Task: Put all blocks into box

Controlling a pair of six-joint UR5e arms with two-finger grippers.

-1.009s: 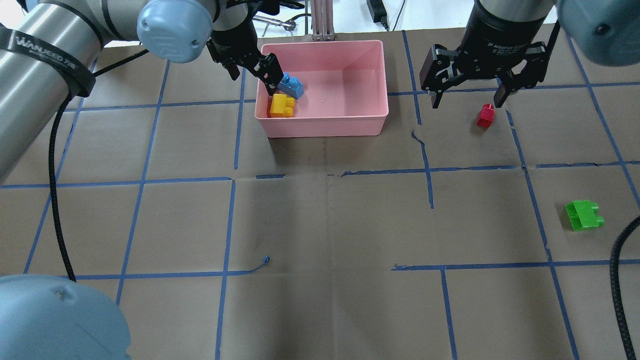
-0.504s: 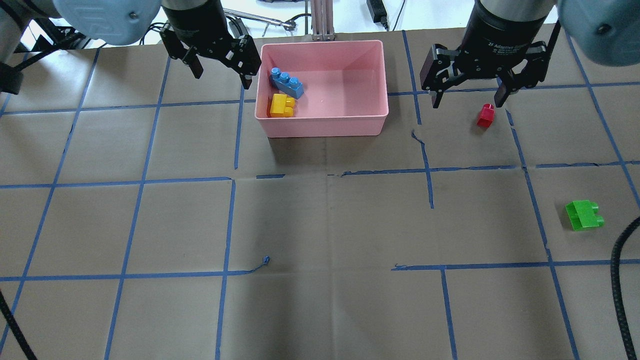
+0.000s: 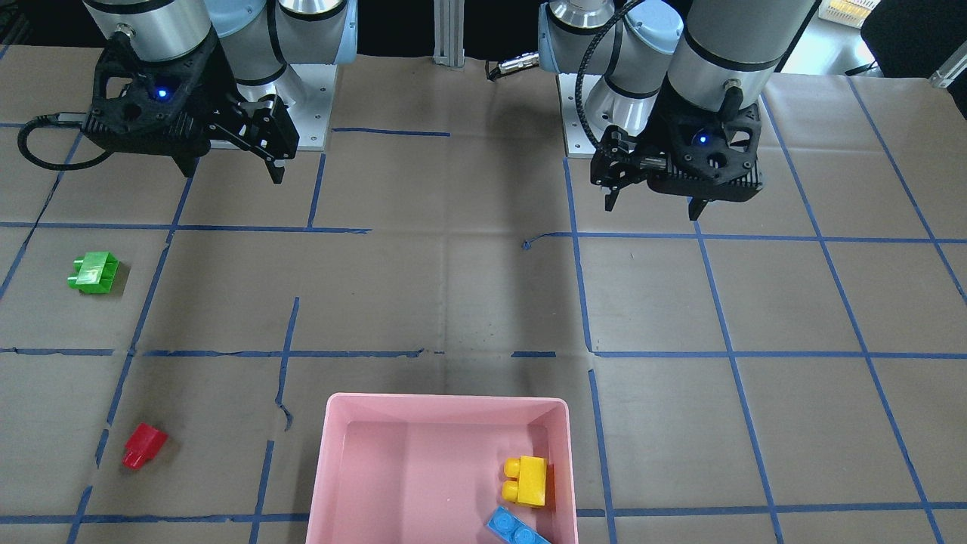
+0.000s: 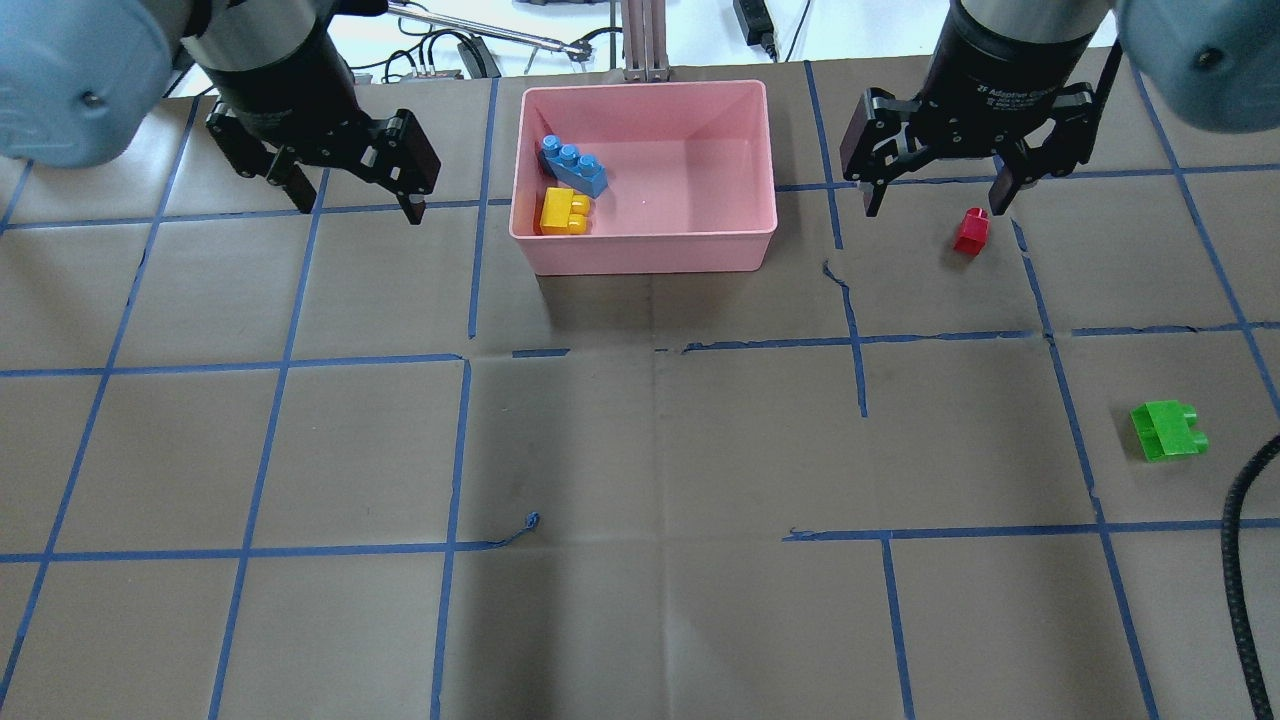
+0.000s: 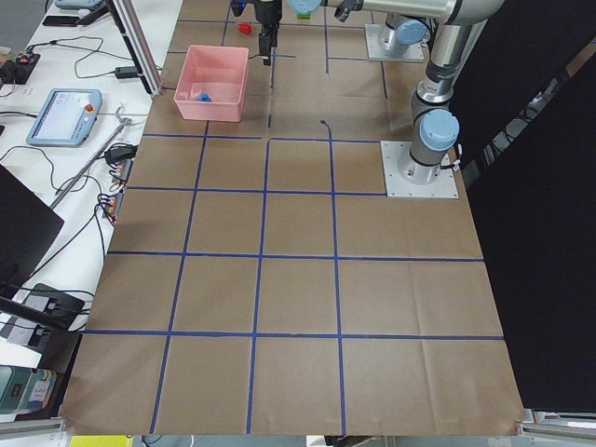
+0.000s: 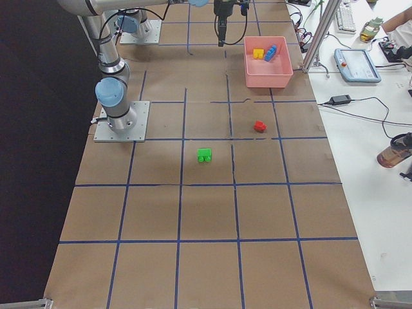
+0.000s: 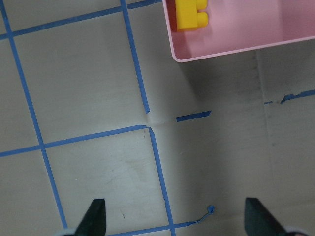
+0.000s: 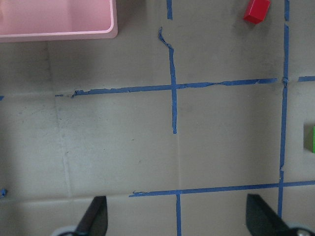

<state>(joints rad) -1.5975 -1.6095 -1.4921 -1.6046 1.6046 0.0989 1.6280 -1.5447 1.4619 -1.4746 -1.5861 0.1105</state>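
My left gripper (image 4: 357, 205) is hovering wide open, empty, beside the box (image 4: 640, 250) holding blue brick (image 4: 575, 168) and yellow brick (image 4: 564, 212). My right gripper (image 4: 935, 208) is gaping too, red brick (image 4: 970, 231) lying on the table far below, green brick (image 4: 1167, 430) well apart.

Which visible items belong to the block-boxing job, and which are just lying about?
Job: pink plastic tray; light-blue three-stud brick and yellow two-stud brick inside it; small red brick and translucent green brick on the table.
Lying about: grey teach pendant, black power adapter on the side bench.
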